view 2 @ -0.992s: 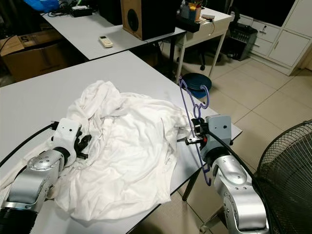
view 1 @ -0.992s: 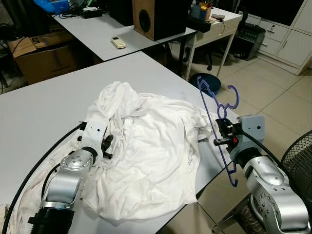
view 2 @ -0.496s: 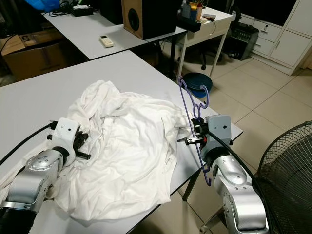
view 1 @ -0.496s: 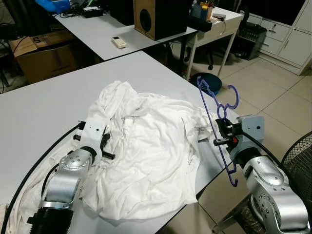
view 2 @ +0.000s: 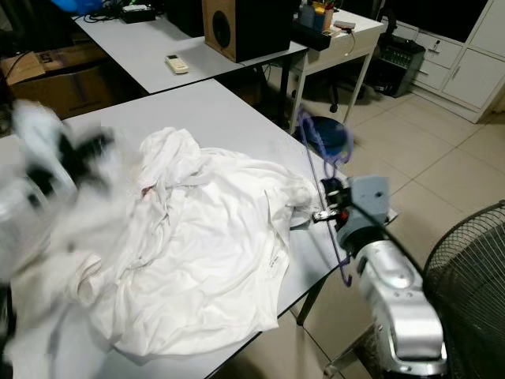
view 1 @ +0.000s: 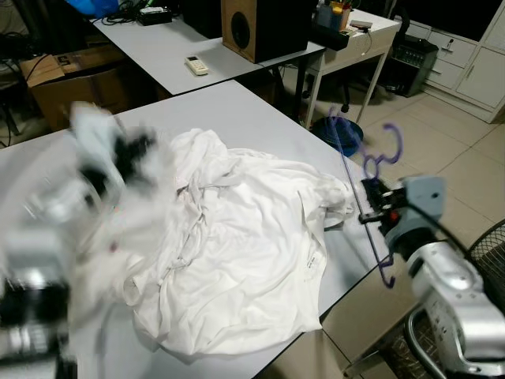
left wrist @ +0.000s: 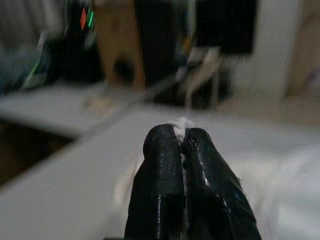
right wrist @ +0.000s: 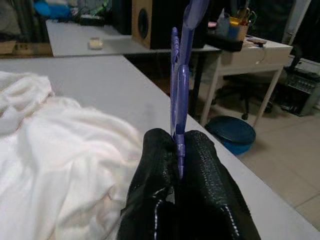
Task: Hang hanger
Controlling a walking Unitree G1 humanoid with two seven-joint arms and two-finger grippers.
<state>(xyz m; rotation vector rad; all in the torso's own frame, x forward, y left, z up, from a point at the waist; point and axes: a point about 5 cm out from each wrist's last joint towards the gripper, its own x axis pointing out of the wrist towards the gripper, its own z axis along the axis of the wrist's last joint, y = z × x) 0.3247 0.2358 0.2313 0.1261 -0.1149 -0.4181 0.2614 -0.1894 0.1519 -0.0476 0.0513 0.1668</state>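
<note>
Right gripper (view 2: 330, 207) is pinched tight on the thin bar of the purple hanger (view 1: 359, 185), and holds it up on end at the right edge of the grey table (view 1: 237, 118), with the hook (view 1: 387, 146) high and far and the low end hanging down past the table edge. In the right wrist view the two black fingers (right wrist: 155, 165) are pressed together with the purple bar squeezed between them. Just to the left of the hanger lies a big white shirt (view 1: 245, 237), all crumpled, spread over the near half of the table. The left gripper (view 1: 118, 154) is up in the air over the left side of the shirt, very blurry, so it looks like it is moving fast. In the left wrist view its fingertips (left wrist: 165, 145) are closed, and a small bit of white seems to peek out between them; it may be shirt cloth, but I cannot be sure. I think the step now is lifting the shirt so it can go on the hanger. The next move needs the neck hole opened up and one hanger arm slid inside it. Far off are another table with a brown speaker (view 1: 264, 28) and a remote (view 1: 196, 65), a blue bin (view 1: 335, 134) on the floor, and a fan (view 2: 473, 292) at the near right.
</note>
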